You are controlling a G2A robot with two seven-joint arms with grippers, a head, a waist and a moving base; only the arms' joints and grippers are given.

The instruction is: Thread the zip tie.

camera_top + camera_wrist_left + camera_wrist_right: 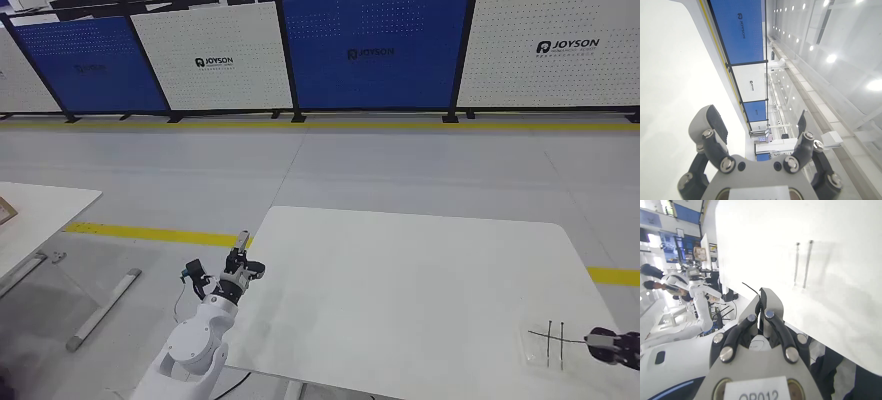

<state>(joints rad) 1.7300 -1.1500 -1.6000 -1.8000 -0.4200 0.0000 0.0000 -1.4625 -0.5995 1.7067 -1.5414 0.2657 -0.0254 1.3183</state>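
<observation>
Table (pixel 400 290) served as reference for all positions. Left gripper (pixel 759 115) stood at the table's left edge, jaws spread wide and empty. Right gripper (pixel 760 293) hung at the table's right edge, fingers closed on a black zip tie (pixel 749 288), its thin end projecting past the fingertips. Two spare zip ties (pixel 807 264) lay on the table just beside it. Pick-up appeared complete; threading probably required bringing the grippers together to feed tail into head.

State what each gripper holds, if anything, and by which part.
The right gripper is shut on a zip tie near one end; which end cannot be told. The left gripper is open and holds nothing.
</observation>
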